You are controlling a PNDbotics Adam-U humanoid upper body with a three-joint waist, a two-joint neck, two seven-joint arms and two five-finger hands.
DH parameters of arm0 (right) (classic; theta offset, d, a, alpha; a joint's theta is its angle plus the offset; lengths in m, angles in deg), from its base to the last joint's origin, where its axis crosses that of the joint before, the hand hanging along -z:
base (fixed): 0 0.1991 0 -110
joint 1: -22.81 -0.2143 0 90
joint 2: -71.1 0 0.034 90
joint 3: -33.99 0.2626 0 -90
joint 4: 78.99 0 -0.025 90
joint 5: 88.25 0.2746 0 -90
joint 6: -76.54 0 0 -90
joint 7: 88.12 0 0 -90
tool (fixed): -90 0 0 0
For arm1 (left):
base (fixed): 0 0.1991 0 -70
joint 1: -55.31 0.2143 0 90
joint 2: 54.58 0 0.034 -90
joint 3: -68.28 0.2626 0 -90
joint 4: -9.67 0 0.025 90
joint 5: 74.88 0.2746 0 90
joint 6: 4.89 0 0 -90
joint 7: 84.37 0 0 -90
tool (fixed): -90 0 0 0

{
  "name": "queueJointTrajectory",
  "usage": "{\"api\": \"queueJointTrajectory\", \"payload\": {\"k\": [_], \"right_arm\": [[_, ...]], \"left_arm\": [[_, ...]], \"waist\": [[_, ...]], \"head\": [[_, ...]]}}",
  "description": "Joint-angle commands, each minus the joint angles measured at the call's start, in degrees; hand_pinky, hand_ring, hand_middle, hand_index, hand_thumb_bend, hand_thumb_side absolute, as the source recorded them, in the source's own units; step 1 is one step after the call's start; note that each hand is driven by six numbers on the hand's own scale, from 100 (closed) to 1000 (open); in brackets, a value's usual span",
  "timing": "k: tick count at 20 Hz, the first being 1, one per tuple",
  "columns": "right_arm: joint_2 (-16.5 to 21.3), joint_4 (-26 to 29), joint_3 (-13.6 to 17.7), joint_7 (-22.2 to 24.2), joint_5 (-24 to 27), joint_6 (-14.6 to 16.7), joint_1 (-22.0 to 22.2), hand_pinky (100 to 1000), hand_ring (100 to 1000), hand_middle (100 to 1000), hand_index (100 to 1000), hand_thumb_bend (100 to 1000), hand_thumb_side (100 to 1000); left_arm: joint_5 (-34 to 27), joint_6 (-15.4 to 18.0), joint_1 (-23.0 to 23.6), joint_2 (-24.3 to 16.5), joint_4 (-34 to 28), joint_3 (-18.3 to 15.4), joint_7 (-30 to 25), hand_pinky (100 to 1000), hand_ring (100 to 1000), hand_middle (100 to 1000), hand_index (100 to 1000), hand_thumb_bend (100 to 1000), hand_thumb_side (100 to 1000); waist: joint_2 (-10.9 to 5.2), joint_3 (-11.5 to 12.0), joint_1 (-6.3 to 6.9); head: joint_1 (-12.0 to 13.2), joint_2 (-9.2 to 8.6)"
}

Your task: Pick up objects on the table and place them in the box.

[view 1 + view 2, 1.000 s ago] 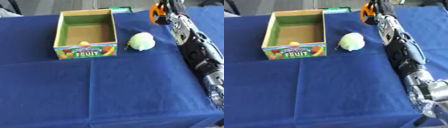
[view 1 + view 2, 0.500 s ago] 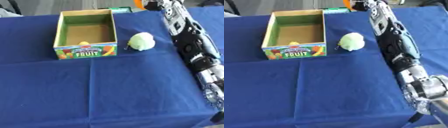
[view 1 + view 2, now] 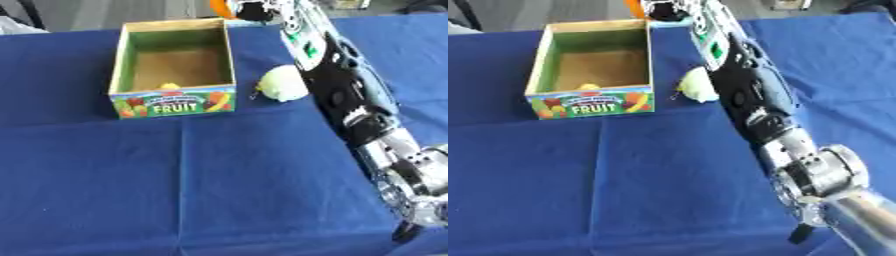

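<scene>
Right hand (image 3: pixel 254 9) at the top edge, just past the far right corner of the open cardboard box with green inner walls and a "FRUIT" label on its front (image 3: pixel 172 102). Fingers look curled round a small orange rounded object (image 3: pixel 219 5), only partly in view at the frame edge, so the exact grip is hard to read. Black-and-silver right arm (image 3: pixel 341 90) stretches diagonally up from the lower right. Left hand in neither view.

Pale green round fruit-like object (image 3: pixel 283 83) sits on the blue cloth-covered table (image 3: pixel 175 190), just right of the box and beside the arm. Small yellow item (image 3: pixel 169 86) already inside the box, against the front wall.

Step, as judged: carrying the orange object to the box. Next move calls for shifting left over the opening, then opening the fingers. Green object is left to pick.
</scene>
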Motion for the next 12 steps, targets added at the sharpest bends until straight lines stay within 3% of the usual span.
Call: {"api": "queueJointTrajectory", "payload": {"k": [1, 9, 12], "right_arm": [[-1.7, -0.1, -0.2, 0.5, -1.9, 0.6, -1.3, 582, 433, 139, 209, 100, 100], [-5.7, -3.3, 0.0, 1.5, -7.7, 1.1, 1.1, 598, 452, 163, 237, 100, 100], [-6.8, -4.0, -0.2, 1.8, -9.3, 1.7, 2.0, 622, 481, 212, 292, 100, 100]], "left_arm": [[-0.2, 0.1, -0.7, -0.6, -0.6, 0.1, -0.3, 732, 500, 589, 666, 100, 653], [-0.3, 0.1, -0.9, -0.5, -0.5, 0.1, -0.4, 732, 502, 589, 666, 100, 652], [-0.4, 0.1, -0.9, -0.4, -0.4, 0.1, -0.5, 732, 503, 589, 666, 100, 653]], "waist": [[-0.87, 0.3, 0.26], [-0.63, 0.6, 0.60], [-0.58, 0.5, 0.78]], "head": [[-0.5, 0.28], [-0.9, 0.28], [-1.0, 0.28]]}}
